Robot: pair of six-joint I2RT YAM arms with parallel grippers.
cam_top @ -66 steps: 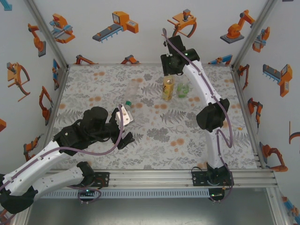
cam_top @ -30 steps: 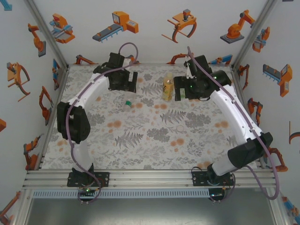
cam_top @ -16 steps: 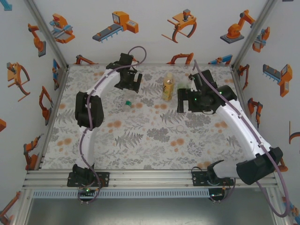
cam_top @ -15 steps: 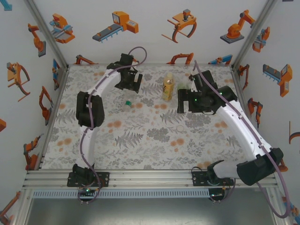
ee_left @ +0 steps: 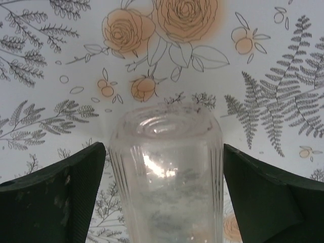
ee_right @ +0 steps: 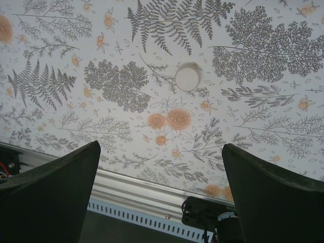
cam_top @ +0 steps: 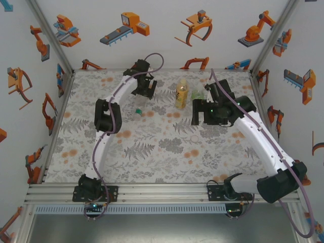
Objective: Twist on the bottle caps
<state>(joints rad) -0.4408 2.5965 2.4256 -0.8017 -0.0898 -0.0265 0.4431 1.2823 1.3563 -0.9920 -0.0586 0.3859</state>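
At the far side of the table, the plain clear plastic bottle sits squarely between the wide-spread, not-yet-pinching jaws of the left gripper.

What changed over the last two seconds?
Left gripper swung from near-left to the far side, jaws now flanking the plain clear bottle; contact unclear. Right gripper pulled back from beside the amber bottle, nearer and rightward, open. Unmoved: amber bottle, green-label bottle, green cap.
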